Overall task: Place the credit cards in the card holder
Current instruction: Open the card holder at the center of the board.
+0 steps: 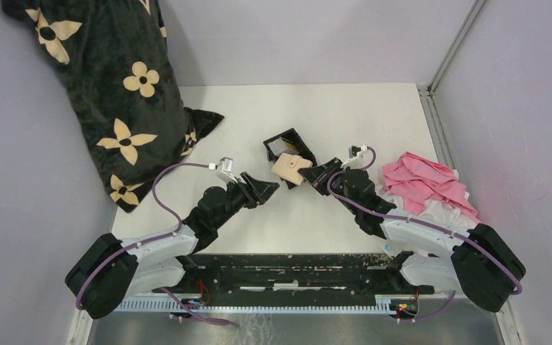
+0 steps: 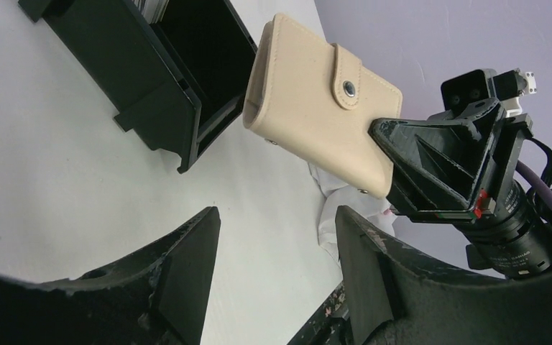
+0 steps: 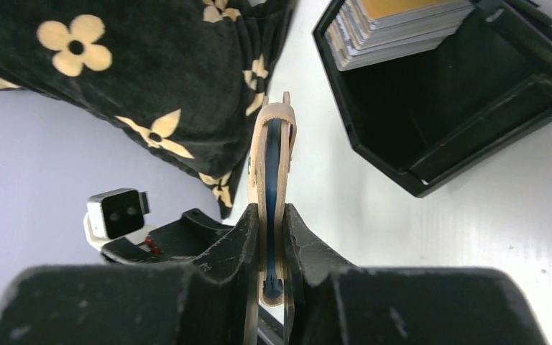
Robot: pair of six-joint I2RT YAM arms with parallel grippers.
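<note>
The right jaws are pinched narrow on one edge of the card holder (image 2: 316, 129), holding it off the tabletop (image 1: 295, 108) just on the near side of the black tray (image 1: 287, 141). The left jaws stand wide apart with nothing between them, a little further out from the tray on that same near side, aimed at the holder's broad face.

The snap tab looks pressed shut over the flap, so I judge the step in hand to be getting the holder open before any card goes in. To do it well, I would bring the left jaws onto the tab's free end, not the body. I would then peel away from the snap while the right grip stays low on the far edge, so the leather does not twist out.

The credit cards (image 3: 402, 21) sit stacked on edge in the tray's far compartment, a golden-yellow one outermost. I cannot count the rest or make out their colours. The right wrist view shows a blue strip between the holder's leaves, and whether that is a card or lining I cannot tell. The tray's other compartment looks dark and its floor is hard to read
</note>
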